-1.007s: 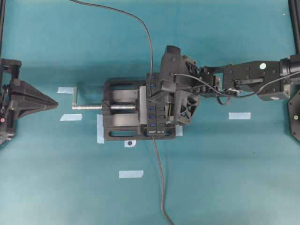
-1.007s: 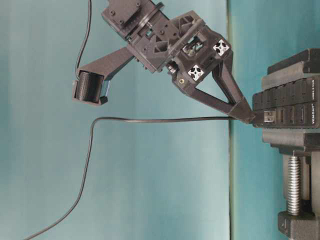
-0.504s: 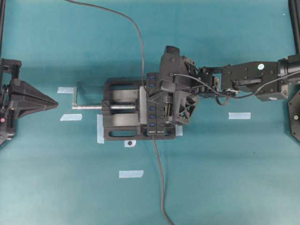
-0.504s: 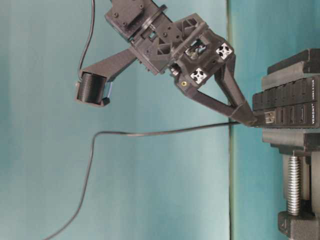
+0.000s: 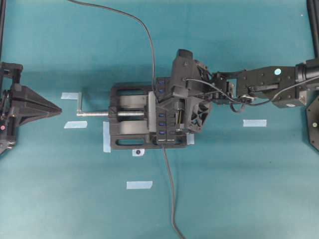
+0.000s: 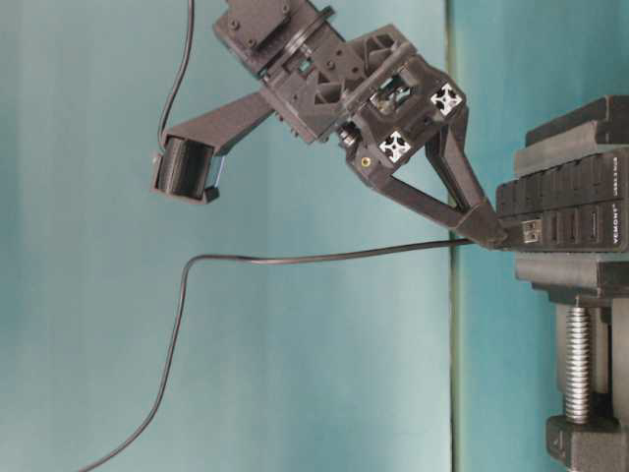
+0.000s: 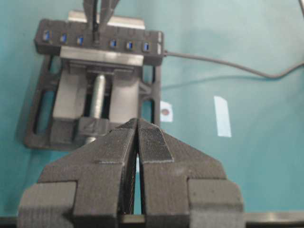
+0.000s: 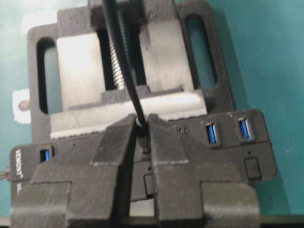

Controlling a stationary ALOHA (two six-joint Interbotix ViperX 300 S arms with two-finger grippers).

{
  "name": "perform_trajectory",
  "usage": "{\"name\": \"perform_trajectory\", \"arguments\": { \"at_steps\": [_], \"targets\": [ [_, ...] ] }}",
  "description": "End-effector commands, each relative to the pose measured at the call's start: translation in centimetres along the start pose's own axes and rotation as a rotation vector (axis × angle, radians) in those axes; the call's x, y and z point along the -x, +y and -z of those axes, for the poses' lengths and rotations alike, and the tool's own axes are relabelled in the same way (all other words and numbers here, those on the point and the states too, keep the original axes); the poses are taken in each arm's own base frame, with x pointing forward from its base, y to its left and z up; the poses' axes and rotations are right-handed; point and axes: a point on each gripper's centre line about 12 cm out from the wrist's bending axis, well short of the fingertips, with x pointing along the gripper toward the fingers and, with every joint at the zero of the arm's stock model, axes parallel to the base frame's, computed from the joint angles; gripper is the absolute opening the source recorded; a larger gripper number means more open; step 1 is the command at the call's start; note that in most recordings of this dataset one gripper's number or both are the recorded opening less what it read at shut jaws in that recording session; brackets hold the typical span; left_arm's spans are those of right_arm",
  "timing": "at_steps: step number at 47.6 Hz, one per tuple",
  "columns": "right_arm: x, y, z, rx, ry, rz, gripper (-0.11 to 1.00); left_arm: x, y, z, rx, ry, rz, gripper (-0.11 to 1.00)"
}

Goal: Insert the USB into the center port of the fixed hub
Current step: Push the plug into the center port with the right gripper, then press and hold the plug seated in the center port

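Counter filled the overhead view, teal, with the vise at its middle and the hub clamped along the vise's right edge. My right claw hung over the hub and hid its middle ports. My left claw sat well apart at the left edge, its jaws pressed together on nothing. The cable ran from the top edge down to the hub, and a second lead left the hub's near end. Tape strips lay scattered about.

From counter level, my right claw was clenched on the USB, whose metal tip sat against the hub face; how far in, I could not tell.

My left wrist view showed my left claw clenched and empty, the hub beyond with six blue ports showing, and dark fingers covering the centre port.

My right wrist view had the cable pinched between my fingers directly over the hub.
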Motion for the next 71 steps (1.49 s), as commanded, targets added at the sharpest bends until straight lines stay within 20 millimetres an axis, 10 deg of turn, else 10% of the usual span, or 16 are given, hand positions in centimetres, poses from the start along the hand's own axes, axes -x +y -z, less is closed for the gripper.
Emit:
{"name": "perform_trajectory", "arguments": {
  "at_steps": [1,71],
  "targets": [
    [0.3,0.0,-0.1,-0.014,-0.003,0.0,0.09,0.0,-0.1,-0.5,0.0,-0.014,0.001,0.02],
    [0.0,-0.7,1.0,0.009,0.045,0.015,0.09,0.0,-0.1,-0.5,0.0,-0.014,0.001,0.02]
  ]
}}
